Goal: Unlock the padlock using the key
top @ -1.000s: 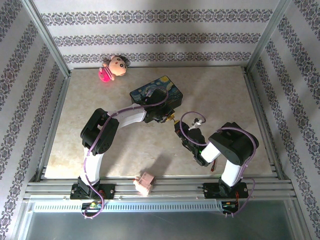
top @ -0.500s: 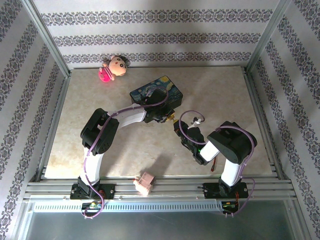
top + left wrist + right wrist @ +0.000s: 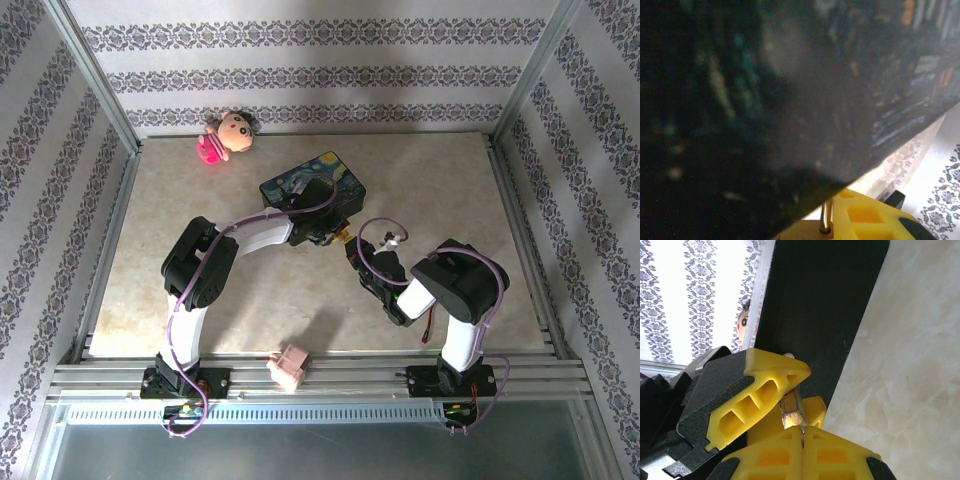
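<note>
No readable text, label, brand, number or sign in any view.
Box lid (image 3: 318, 180), centre of top view: painted swirls, no lettering made out.
Walls (image 3: 300, 75), upper part of top view: repeating ornament bands, not script.
Left wrist view: dark surface, too blurred to read.

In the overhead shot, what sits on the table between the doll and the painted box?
Nothing: in the top view, bare marbled table separates the doll from the painted box.
</note>
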{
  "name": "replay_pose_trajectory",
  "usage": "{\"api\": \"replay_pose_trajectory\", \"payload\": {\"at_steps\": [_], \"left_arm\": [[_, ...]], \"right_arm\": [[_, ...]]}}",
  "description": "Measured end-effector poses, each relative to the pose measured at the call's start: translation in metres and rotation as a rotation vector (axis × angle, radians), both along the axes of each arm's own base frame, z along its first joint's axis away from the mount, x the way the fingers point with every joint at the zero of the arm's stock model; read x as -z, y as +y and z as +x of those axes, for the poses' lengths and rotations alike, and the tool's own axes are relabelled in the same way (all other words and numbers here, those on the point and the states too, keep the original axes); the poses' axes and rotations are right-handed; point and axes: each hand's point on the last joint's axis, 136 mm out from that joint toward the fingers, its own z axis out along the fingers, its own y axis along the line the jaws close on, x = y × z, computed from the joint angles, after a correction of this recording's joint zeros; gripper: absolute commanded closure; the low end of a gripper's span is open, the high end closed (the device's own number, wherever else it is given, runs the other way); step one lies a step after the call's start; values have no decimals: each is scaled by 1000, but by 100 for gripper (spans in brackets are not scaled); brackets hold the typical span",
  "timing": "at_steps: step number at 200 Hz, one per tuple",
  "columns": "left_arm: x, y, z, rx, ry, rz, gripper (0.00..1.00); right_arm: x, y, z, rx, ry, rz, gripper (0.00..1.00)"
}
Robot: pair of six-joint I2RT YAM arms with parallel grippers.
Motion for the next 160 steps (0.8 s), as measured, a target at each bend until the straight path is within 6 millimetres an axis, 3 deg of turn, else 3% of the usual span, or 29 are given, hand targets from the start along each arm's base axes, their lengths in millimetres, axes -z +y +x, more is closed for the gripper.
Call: {"api": "replay_pose_trajectory", "payload": {"at_steps": [86,160], "left_arm": [[0,1,1,-3,-6,7,82],[6,14,10,-50,-29,50,82]], "right_arm": [[3,1,4,-14,4,11,100],[12,12,16,-31,16,41,100]]}}
